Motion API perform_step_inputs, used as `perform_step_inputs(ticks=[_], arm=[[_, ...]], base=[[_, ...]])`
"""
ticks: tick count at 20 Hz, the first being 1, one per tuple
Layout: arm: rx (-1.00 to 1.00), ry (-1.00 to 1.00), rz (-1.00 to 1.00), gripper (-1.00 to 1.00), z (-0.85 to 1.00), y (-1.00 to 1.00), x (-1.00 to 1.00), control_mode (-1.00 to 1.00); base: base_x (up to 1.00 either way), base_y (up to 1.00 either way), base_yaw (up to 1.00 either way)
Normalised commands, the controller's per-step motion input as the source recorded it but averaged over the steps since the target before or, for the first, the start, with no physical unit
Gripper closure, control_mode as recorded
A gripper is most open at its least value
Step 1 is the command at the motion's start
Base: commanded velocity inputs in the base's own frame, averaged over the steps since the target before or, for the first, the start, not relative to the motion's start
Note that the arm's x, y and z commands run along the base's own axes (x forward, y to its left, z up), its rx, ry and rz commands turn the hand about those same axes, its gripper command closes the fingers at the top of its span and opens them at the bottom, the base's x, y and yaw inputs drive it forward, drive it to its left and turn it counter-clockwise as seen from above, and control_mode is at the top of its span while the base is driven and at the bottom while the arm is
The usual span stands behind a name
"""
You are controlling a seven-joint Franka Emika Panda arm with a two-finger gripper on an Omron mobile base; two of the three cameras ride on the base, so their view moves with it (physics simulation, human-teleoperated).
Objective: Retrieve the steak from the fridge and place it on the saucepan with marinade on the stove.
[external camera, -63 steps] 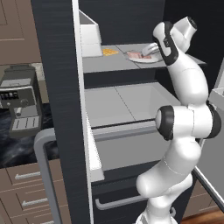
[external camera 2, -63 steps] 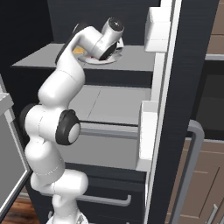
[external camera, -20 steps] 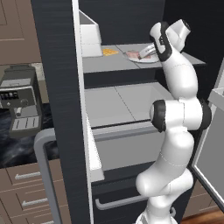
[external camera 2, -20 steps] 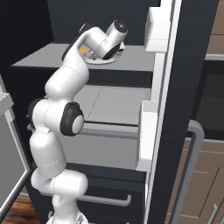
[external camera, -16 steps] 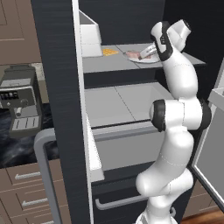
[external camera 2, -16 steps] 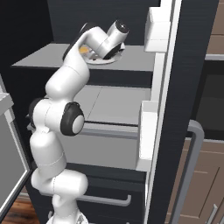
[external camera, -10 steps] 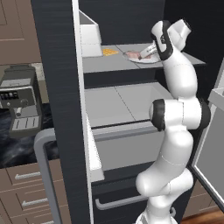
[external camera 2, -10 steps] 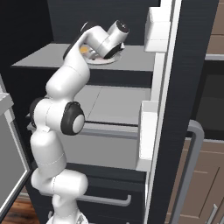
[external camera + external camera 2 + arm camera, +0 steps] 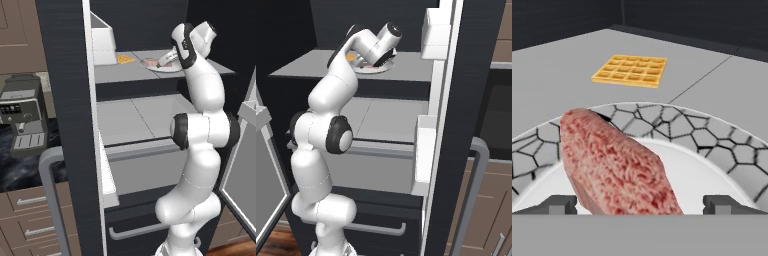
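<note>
The steak (image 9: 617,165), a pinkish-red slab, lies on a pale round plate (image 9: 712,145) with a cracked grey pattern. The plate sits on the upper shelf (image 9: 130,74) of the open black fridge (image 9: 65,100). My gripper (image 9: 642,205) is open, one fingertip on each side of the steak's near end, not touching it. From the left base the gripper (image 9: 165,60) hovers low over the plate (image 9: 170,68) and steak (image 9: 151,62). From the right base the hand covers most of the plate (image 9: 368,69). Saucepan, marinade and stove are out of view.
A flat orange-yellow waffle (image 9: 631,70) lies on the same shelf behind the plate. A white door bin (image 9: 102,40) juts out at shelf height on the left door, another bin (image 9: 433,35) on the right door. A coffee machine (image 9: 22,115) stands on the left counter.
The hand has reached further in and dropped towards the plate, so the steak now lies between the fingers. The jaws stayed open. The steak and plate have not moved.
</note>
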Motion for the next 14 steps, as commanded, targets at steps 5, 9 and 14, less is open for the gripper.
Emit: perform_step_inputs(ticks=[5, 9, 14], arm=[[0.0, 0.0, 0.0, -1.0, 0.0, 0.0, 0.0, -1.0], [0.0, 0.0, 0.0, -1.0, 0.0, 0.0, 0.0, -1.0], [0.0, 0.0, 0.0, 1.0, 0.0, 0.0, 0.0, -1.0]], base=[[0.0, 0.0, 0.0], [0.0, 0.0, 0.0], [0.0, 0.0, 0.0]])
